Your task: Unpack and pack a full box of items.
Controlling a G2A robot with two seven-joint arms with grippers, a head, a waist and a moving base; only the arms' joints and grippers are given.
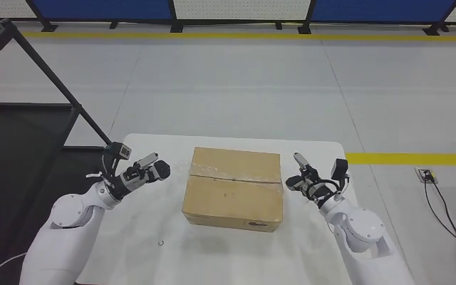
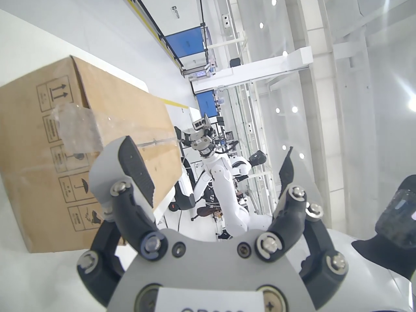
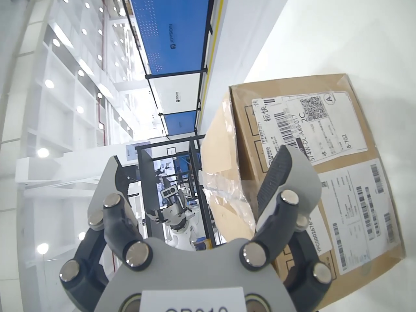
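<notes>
Closed taped box centred on table, flanked by left pincer and right pincer, both spread apart, holding nothing.

Brown cardboard box with white labels, on white table.

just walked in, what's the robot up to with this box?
Nothing is unpacked yet. The cardboard box sits closed on the white table, with clear tape over its top seam. The left gripper and right gripper are both open and empty, one off each end of the box, neither touching it.
</notes>
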